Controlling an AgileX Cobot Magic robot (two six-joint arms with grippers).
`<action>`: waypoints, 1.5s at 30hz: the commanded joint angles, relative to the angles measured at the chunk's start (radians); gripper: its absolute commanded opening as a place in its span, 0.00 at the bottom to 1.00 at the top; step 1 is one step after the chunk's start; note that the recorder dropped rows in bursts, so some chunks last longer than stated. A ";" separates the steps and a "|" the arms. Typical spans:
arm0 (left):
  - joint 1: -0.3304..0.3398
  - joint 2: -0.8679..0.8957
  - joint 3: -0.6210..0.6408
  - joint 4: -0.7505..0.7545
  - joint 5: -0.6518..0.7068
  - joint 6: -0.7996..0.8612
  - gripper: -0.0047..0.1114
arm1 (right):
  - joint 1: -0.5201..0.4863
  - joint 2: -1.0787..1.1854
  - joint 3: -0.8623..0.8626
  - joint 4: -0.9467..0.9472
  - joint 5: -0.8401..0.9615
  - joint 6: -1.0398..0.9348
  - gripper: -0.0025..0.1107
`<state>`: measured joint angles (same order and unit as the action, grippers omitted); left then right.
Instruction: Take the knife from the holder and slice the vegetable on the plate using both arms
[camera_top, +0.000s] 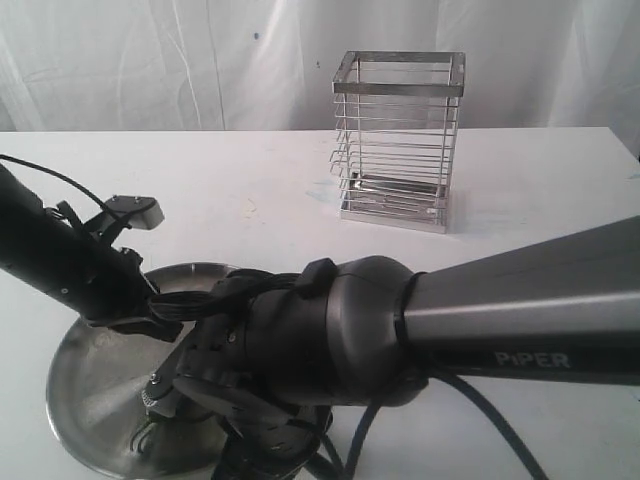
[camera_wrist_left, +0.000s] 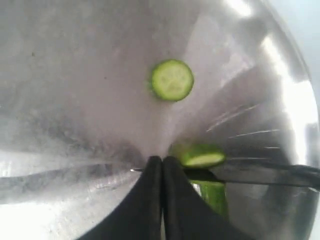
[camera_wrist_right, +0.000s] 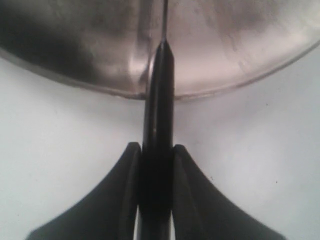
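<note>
Knife (camera_wrist_right: 158, 125) clamped in right jaws | left jaws closed, empty, beside cucumber (camera_wrist_left: 212, 192) | risk: cucumber (seemingly unpinned) rolls under blade, giving a crooked cut

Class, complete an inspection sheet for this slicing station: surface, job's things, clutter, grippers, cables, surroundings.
Surface: white table, faint smudges.
Job's things: holder upright at the back, no knife seen inside; knife reaching over the plate; vegetable partly cut, one slice lying flat on the plate.
Clutter: nothing seen.
Grippers: left gripper shut, empty, tips beside the vegetable; right gripper shut on the knife handle.
Cables: black cables hang under the right arm.
Surroundings: white cloth behind the table.
</note>
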<state>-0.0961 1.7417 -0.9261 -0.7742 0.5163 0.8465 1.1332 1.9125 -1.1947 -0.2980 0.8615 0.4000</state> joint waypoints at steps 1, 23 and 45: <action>-0.007 -0.072 -0.004 0.005 0.054 -0.004 0.04 | -0.008 -0.003 -0.005 -0.017 0.006 -0.004 0.02; -0.007 -0.101 0.048 0.042 0.145 -0.040 0.04 | -0.013 -0.003 -0.030 0.137 -0.012 -0.056 0.02; -0.007 -0.101 0.048 0.024 0.210 -0.042 0.04 | -0.015 0.020 -0.135 0.143 0.169 -0.198 0.02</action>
<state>-0.0961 1.6511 -0.8860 -0.7271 0.7097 0.8062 1.1269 1.9231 -1.2997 -0.1574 0.9942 0.2428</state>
